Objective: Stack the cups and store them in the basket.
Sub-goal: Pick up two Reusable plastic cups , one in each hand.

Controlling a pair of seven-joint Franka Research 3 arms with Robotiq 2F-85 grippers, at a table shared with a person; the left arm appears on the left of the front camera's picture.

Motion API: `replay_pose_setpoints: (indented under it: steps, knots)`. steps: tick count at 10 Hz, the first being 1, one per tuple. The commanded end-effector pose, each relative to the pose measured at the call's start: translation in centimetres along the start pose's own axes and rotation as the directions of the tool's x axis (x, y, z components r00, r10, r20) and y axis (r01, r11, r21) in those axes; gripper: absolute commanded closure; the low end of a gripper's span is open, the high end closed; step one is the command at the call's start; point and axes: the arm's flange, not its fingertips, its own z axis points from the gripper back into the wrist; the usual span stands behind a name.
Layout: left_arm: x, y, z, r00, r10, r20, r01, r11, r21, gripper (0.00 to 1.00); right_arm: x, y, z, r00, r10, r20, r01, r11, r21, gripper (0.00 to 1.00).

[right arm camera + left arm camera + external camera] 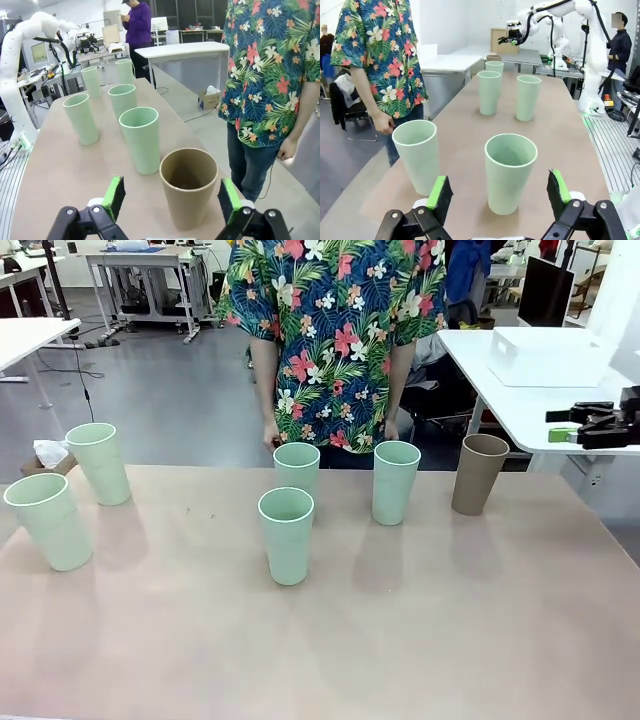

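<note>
Five mint cups [287, 535] and the tan cup [479, 473] stand upright on the table [450, 620], none nested yet. Taking my edge of the table as 6 o'clock, two mints sit out at 9, three bunch toward 12, and the tan one stands at 2. The basket [550, 357] is off on the side table [490, 400], out past 1 o'clock and well apart from every cup.

Both hands are empty. The left gripper [499, 189] is spread wide with the nearer 9 o'clock mint framed between its pads. The right gripper [171, 197] is just as wide, with the tan cup centred. From the front, the right one hangs at the 3 o'clock edge, clearly apart from the tan cup. For the left, the wide lens fools me, so I can't say whether the pads are beside the cup yet.

So I'd call this the first pick. My plan:
- Slide in level until the pads sit on either side of the wall, around mid-height or higher.
- Squeeze gently. These walls taper, so a low pinch will probably squirt the cup upward.
- Lift straight up, clear the neighbour's rim, then drop in mouth over mouth.
- Stack everything first and carry one tower to the basket.

The person [335, 340] stands at 12 with hands near the far edge, so I'd keep lifts on my side.
</note>
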Motion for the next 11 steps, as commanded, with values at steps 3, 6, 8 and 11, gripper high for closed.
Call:
replay_pose_setpoints:
  steps: [3, 6, 8, 11]
  knots:
    - [-4.8, 0.6, 0.3, 0.998, 0.049, 0.026, -0.048, 0.998, -0.032, 0.0, -4.1, -4.2, -3.0, 0.999, 0.022, 0.027, -0.024, 0.996, 0.081, 0.0]
    - [-7.9, -1.2, -0.2, 0.994, 0.027, 0.107, -0.02, 0.998, -0.061, 0.0, -7.6, -5.4, -4.4, 0.995, 0.077, 0.057, -0.084, 0.988, 0.131, 0.0]
    - [-9.3, -1.8, -1.6, 0.991, 0.004, 0.132, 0.007, 0.997, -0.08, 0.0, -9.2, -6.3, -4.9, 0.988, 0.121, 0.093, -0.136, 0.974, 0.179, 0.0]
    - [-10.6, -2.5, -3.4, 0.985, 0.015, 0.174, 0.002, 0.995, -0.097, 0.0, -10.6, -6.5, -6.3, 0.99, 0.103, 0.101, -0.122, 0.971, 0.205, 0.0]
